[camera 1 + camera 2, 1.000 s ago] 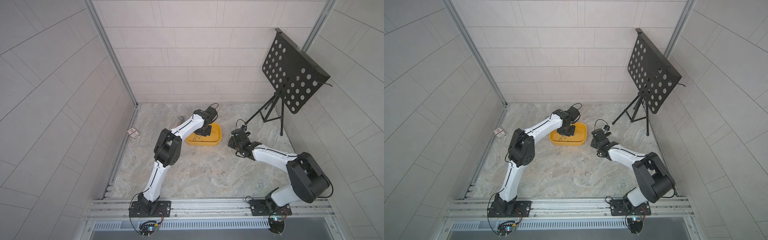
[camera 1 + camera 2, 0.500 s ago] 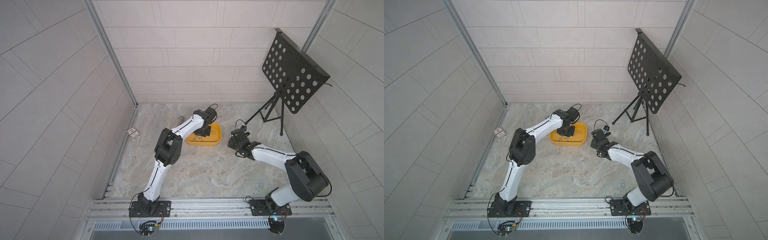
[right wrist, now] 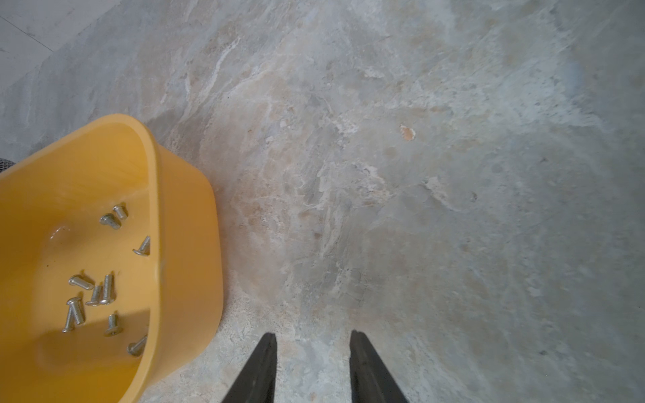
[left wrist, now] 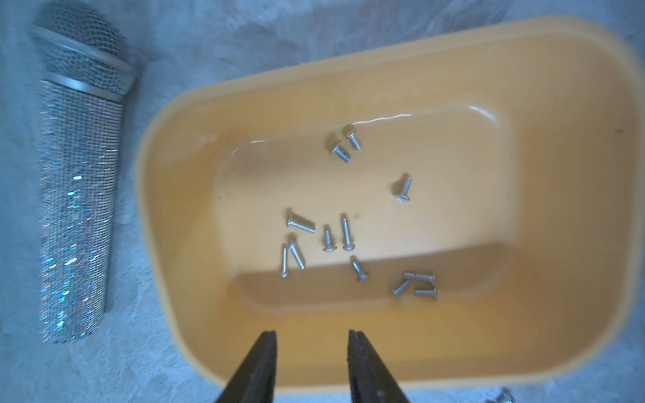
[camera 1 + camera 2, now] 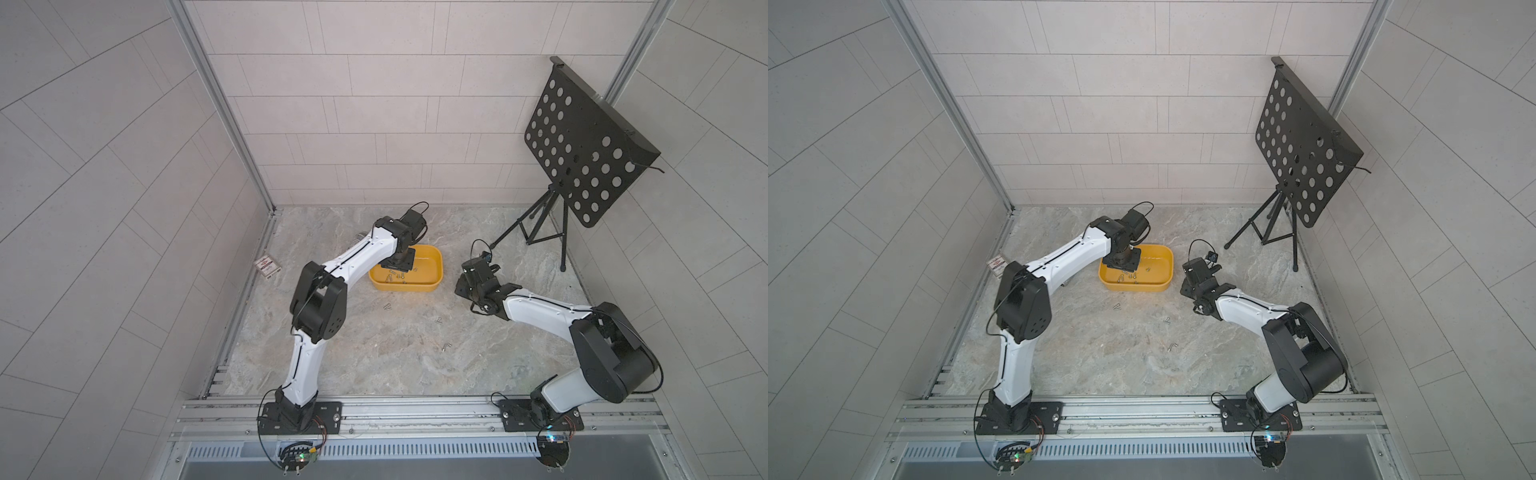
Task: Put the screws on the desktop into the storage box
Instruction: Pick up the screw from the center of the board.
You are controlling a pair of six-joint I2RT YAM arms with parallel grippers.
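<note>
storage box: we're seeing the storage box (image 5: 405, 287) sitting on the desktop (image 5: 374, 365), toward the back and roughly midway across.
in it: about a dozen screws (image 4: 328, 240) are lying scattered on its floor.
in front of it: a few stray screws (image 5: 438, 320) are lying on the desktop, well apart from each other.
microphone: the microphone (image 4: 76, 209) is lying just beside one short end of the box.
card box: the card box (image 5: 267, 266) is sitting way over at the left edge.
stand: the stand (image 5: 582, 145) is standing in the back right corner.
left gripper: the left gripper (image 4: 311, 335) is hanging over the box.
right gripper: the right gripper (image 3: 311, 336) is hanging over bare desktop, right of the box.
</note>
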